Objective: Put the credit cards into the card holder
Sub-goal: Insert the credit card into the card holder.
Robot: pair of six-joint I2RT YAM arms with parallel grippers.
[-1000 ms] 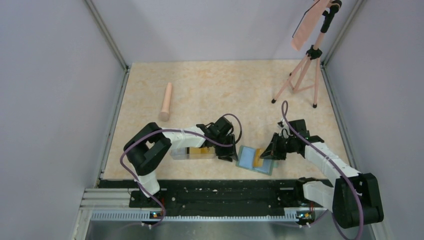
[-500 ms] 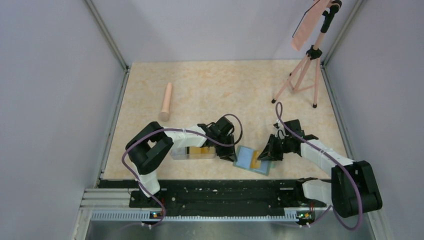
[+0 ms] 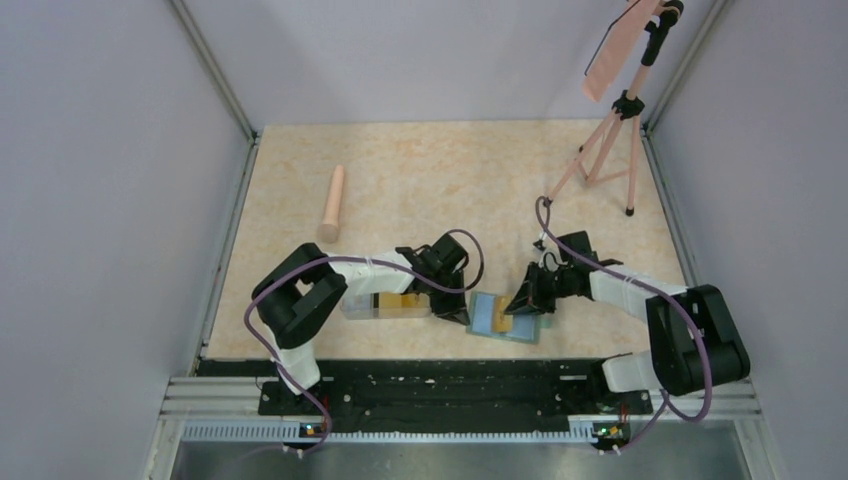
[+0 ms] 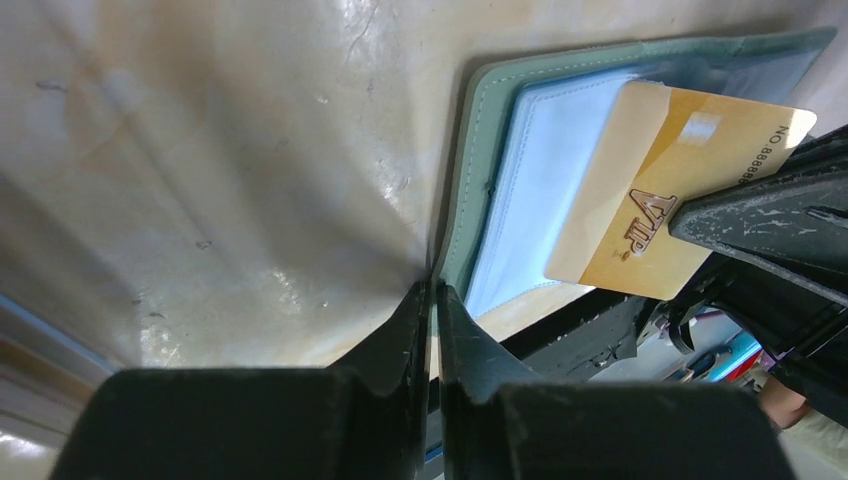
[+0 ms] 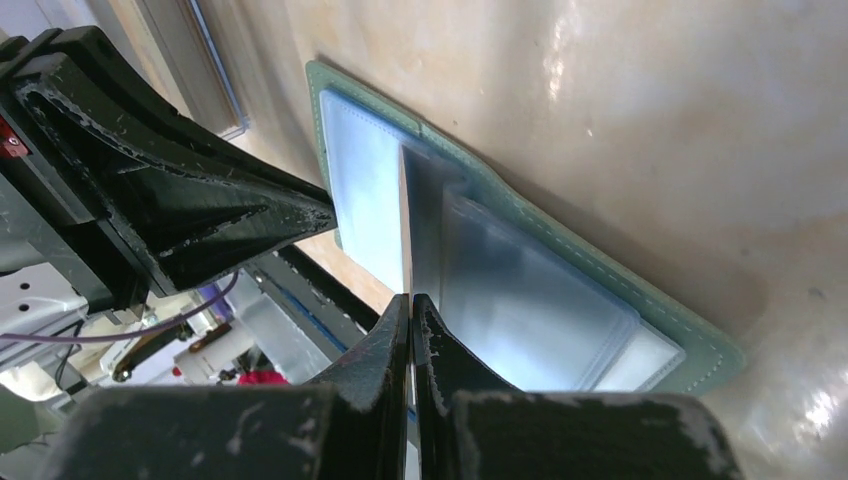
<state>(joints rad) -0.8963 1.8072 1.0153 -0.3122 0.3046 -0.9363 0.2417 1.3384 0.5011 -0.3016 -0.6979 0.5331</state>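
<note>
The green card holder point(image 3: 488, 318) lies open near the table's front edge, its pale blue pocket pages facing up. My left gripper point(image 3: 455, 313) is shut on the edge of its green cover point(image 4: 478, 150), as the left wrist view shows point(image 4: 433, 290). My right gripper point(image 3: 522, 302) is shut on a yellow-orange credit card point(image 4: 650, 215) marked "VIP". The card's leading end lies in among the blue pocket pages. In the right wrist view the card point(image 5: 405, 215) shows edge-on above the shut gripper point(image 5: 412, 298), over the holder point(image 5: 610, 285).
A clear plastic box point(image 3: 385, 305) with more yellow cards lies left of the left gripper. A pink cylinder point(image 3: 332, 203) lies at the far left. A pink tripod point(image 3: 605, 150) stands at the back right. The black base rail point(image 3: 440, 385) runs along the front.
My right gripper has moved left with the card, bringing it further over the open holder. The left gripper has closed on the cover's edge.
</note>
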